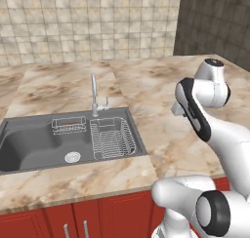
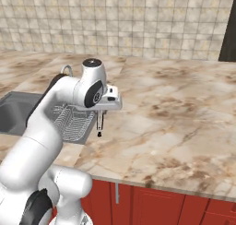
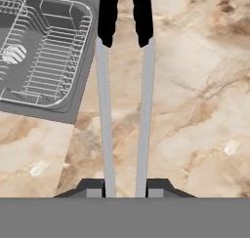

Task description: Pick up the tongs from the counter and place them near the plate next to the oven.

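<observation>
the tool (image 2: 99,112) grips the tongs (image 3: 125,100), hanging them above the surface (image 2: 184,113) by the sink's (image 1: 29,149) edge for carrying.

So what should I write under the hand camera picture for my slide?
Pincer holding long silver tongs with black tips above the marbled beige counter, beside the grey sink's wire dish rack.

Bare counter (image 2: 184,113) is lying open right and far of the arm; sink (image 1: 29,144), wire rack (image 1: 112,137) and faucet (image 1: 94,93) are crowding the left.
</observation>
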